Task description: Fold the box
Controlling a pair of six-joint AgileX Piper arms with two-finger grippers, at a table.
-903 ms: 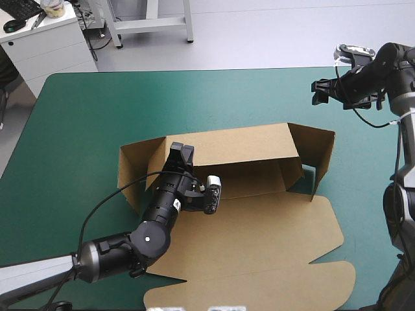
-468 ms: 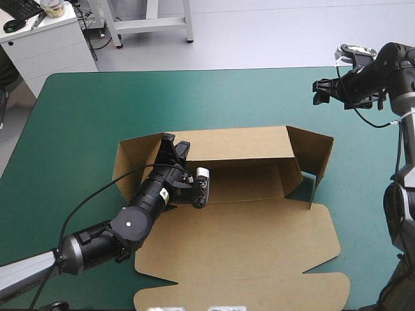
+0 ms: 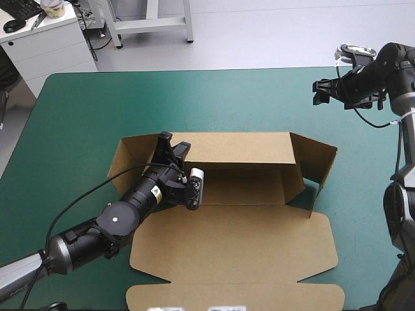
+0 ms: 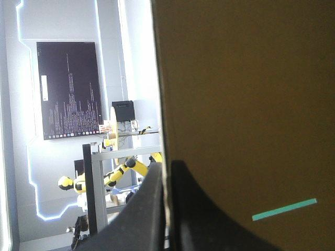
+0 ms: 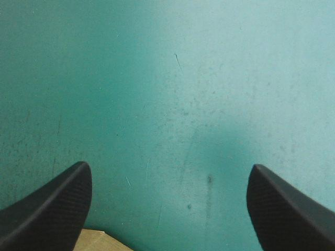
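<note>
Pinching the left end of the box's [image 3: 240, 253] rear wall [image 3: 240, 150], the left gripper [image 3: 172, 146] is doing all the work at the moment. Its black fingers [image 4: 199, 219] are all but closed, with the brown board's edge sandwiched between them. My guess is it's gripping there so the wall is standing upright along its crease instead of flopping back down.

The box itself is sitting around the middle of the teal-green cover [image 3: 97, 110]. The rear wall is raised, and a side flap is angling off each end of it, the left flap [image 3: 128, 155] just beside the gripper and the right flap [image 3: 319, 162] at the far end. The big lid panel is lying flat toward the near edge, so I'd say the fold is only partway done (side walls not tucked yet).

The right gripper [image 3: 318, 91] is hanging above bare cover, well apart from the box and toward the table's far right corner. Its fingers [image 5: 47, 209] are spread wide and holding nothing. It's probably parked out there so it's not crowding the left arm, and it's looking ready to come in for the right flap.
</note>
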